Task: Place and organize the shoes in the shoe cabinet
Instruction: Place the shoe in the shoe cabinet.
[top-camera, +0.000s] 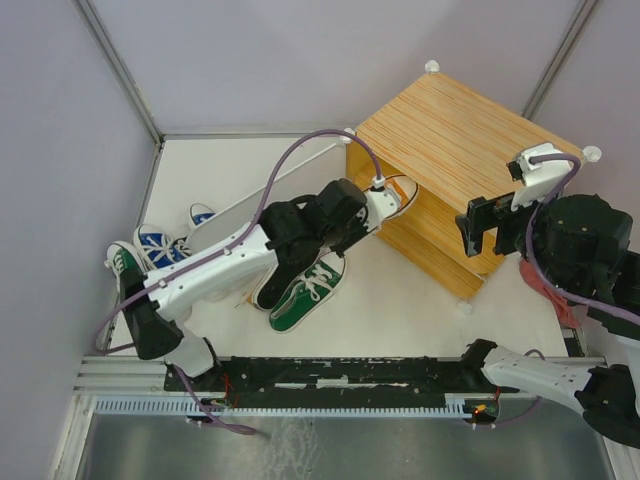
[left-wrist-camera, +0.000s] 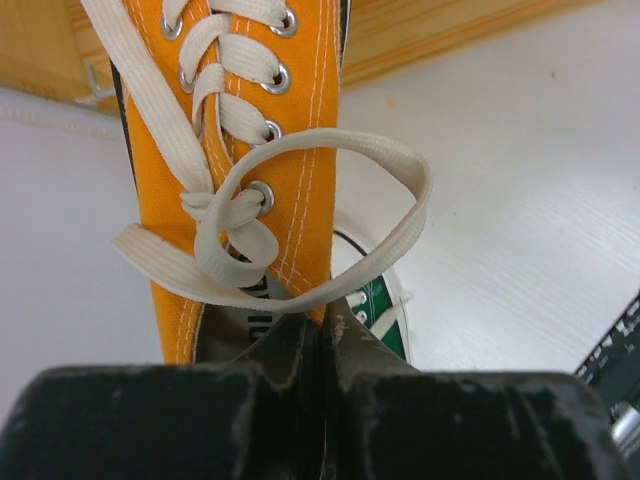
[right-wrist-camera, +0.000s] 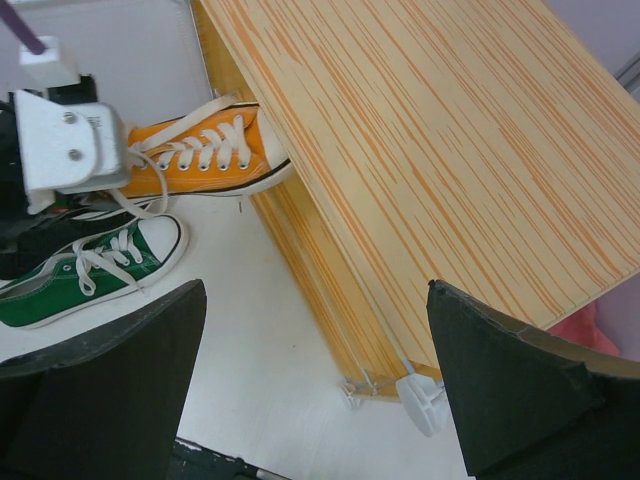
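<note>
My left gripper (top-camera: 383, 200) is shut on the heel end of an orange shoe (top-camera: 403, 190), which it holds with the toe at the open front of the striped wooden shoe cabinet (top-camera: 470, 140). In the left wrist view the fingers (left-wrist-camera: 300, 350) pinch the orange shoe (left-wrist-camera: 240, 150) at its collar. A green shoe (top-camera: 305, 293) and a black shoe (top-camera: 272, 288) lie below the arm. My right gripper (top-camera: 487, 226) is open and empty above the cabinet's near corner. In the right wrist view the orange shoe (right-wrist-camera: 200, 155) pokes under the cabinet (right-wrist-camera: 440, 150) top.
Blue shoes (top-camera: 160, 245) and another green shoe (top-camera: 124, 260) lie at the left by the wall. The pale door panel (top-camera: 250, 205) stands open to the cabinet's left. A white corner knob (right-wrist-camera: 425, 400) sits at the cabinet's near foot. A red cloth (top-camera: 545, 285) lies at the right.
</note>
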